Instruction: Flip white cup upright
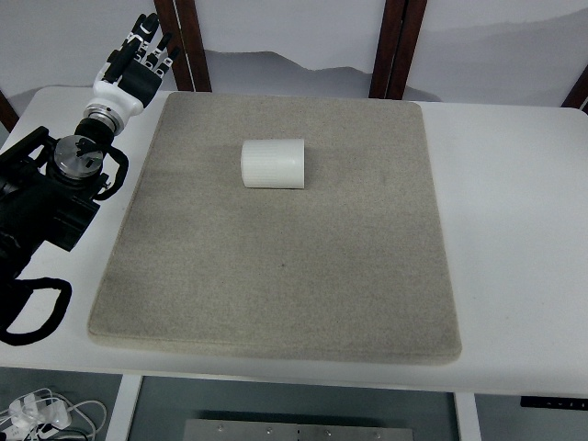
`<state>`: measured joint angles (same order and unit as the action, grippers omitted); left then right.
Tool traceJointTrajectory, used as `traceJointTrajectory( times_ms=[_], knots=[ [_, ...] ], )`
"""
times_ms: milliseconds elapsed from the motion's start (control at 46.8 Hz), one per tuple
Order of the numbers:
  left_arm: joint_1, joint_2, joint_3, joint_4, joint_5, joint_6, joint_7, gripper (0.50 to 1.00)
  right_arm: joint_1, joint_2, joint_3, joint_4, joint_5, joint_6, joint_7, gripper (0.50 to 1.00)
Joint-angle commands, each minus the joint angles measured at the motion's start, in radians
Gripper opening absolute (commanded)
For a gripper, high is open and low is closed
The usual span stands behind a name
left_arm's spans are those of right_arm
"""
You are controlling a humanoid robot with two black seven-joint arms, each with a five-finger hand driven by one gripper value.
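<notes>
Lying sideways, white cup [273,163] well right of left robot hand [140,55]

White cup [273,163] sideways on mat [276,276]

This looks like a robotics lab or test room rather than anyone's home. A plain white table [514,230] carries a grey felt mat [276,276] laid out as a work surface, with nothing domestic around it. Behind stand pale partition panels [487,41] held in dark wooden frames [390,46], screening off the area. Down below the table's near edge, loose white cables [41,413] lie on the floor, and a metal plate with screws [303,430] shows beneath.
</notes>
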<state>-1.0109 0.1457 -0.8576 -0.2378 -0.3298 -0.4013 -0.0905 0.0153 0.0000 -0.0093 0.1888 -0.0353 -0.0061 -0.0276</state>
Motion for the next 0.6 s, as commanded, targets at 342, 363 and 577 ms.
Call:
traceJointTrajectory(
  times_ms=[342, 363, 577],
  knots=[
    [0.000, 0.012, -0.005, 0.002, -0.008, -0.005, -0.018, 0.999, 0.000, 0.000, 0.000, 0.000, 0.000, 0.000, 0.000, 0.952],
    [0.000, 0.012, -0.005, 0.002, -0.009, -0.004, -0.018, 0.999, 0.000, 0.000, 0.000, 0.000, 0.000, 0.000, 0.000, 0.952],
    [-0.011, 0.017, -0.005, 0.003, 0.000, -0.007, -0.020, 0.999, 0.000, 0.000, 0.000, 0.000, 0.000, 0.000, 0.000, 0.952]
  ],
)
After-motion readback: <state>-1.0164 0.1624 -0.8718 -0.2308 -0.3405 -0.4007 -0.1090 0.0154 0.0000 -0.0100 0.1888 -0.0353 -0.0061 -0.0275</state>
